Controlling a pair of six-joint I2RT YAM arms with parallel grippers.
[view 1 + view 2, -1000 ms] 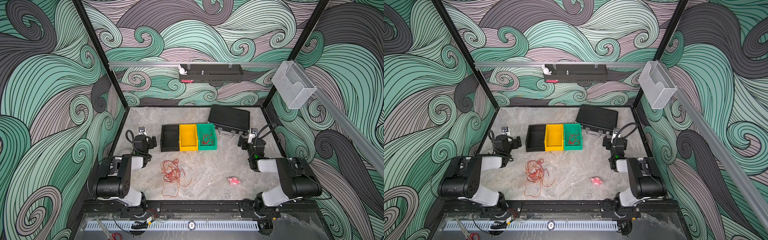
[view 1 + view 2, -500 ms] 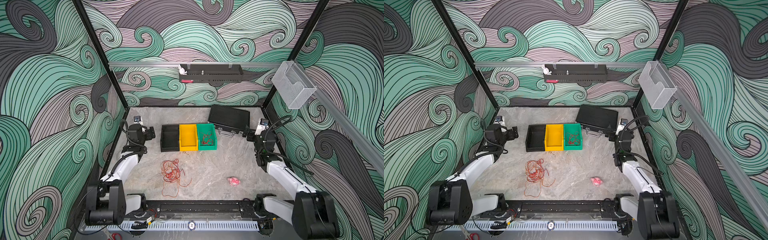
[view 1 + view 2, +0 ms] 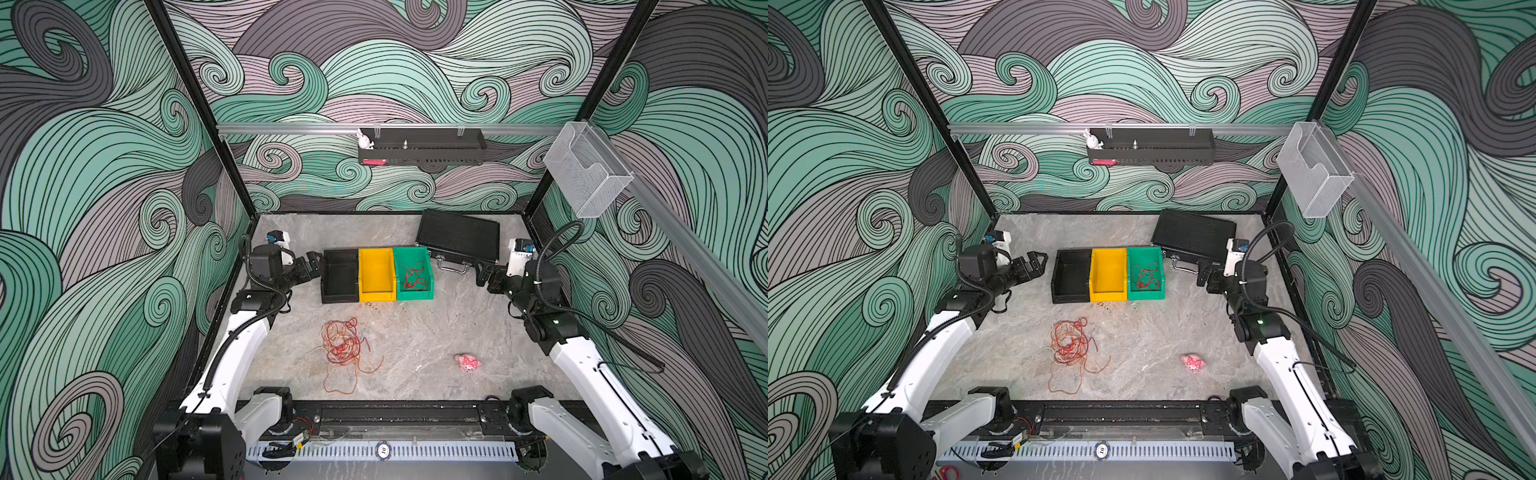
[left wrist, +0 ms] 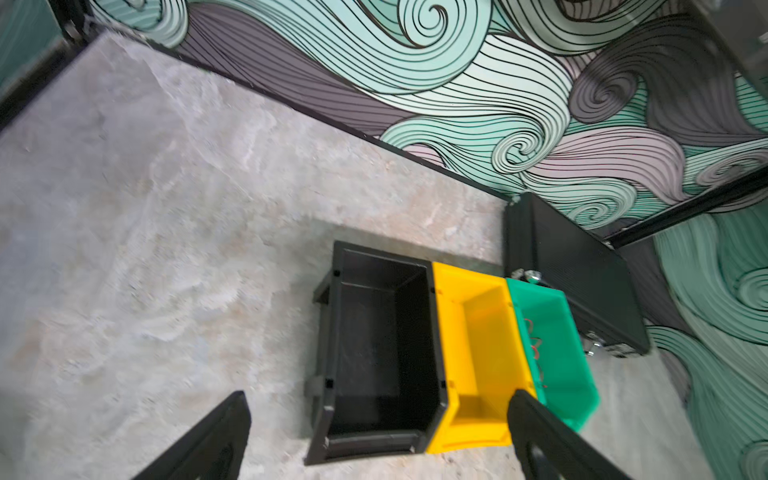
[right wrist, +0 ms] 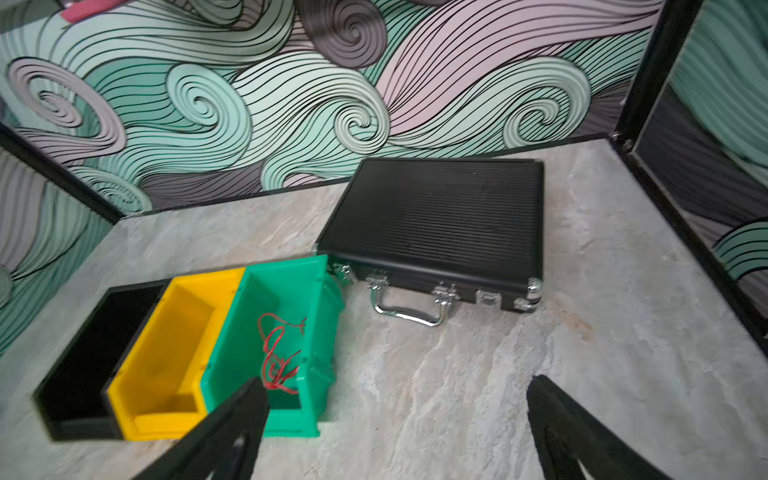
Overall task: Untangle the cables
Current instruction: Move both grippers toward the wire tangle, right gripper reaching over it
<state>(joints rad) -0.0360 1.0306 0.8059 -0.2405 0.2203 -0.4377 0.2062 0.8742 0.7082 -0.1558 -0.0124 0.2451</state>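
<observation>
the left gripper (image 3: 316,266) and the right gripper (image 3: 483,277) both gape empty near the bins (image 3: 376,296), well apart from the cables (image 3: 343,347) tangled on the table (image 3: 419,332).

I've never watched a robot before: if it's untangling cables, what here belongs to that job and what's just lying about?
For the job: tangle of cables on the table; red cable in the green bin; probably the yellow bin and black bin beside it.

Just lying about: pink plush toy; black case; white rabbit figure on the wall shelf; mesh basket.
</observation>
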